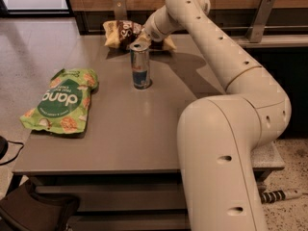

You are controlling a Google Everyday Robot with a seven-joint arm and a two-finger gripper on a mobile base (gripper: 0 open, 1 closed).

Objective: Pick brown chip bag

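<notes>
The brown chip bag lies at the far edge of the grey table, dark brown in the middle with tan-yellow ends and white lettering. My gripper is at the bag's right half, at the end of the white arm that reaches over the table from the right. The wrist and the can in front hide where the gripper meets the bag. The bag's right tan end shows past the wrist.
A silver and blue drink can stands upright just in front of the brown bag and the gripper. A green "dang" bag lies flat at the table's left side. A wooden wall with metal brackets runs behind the table.
</notes>
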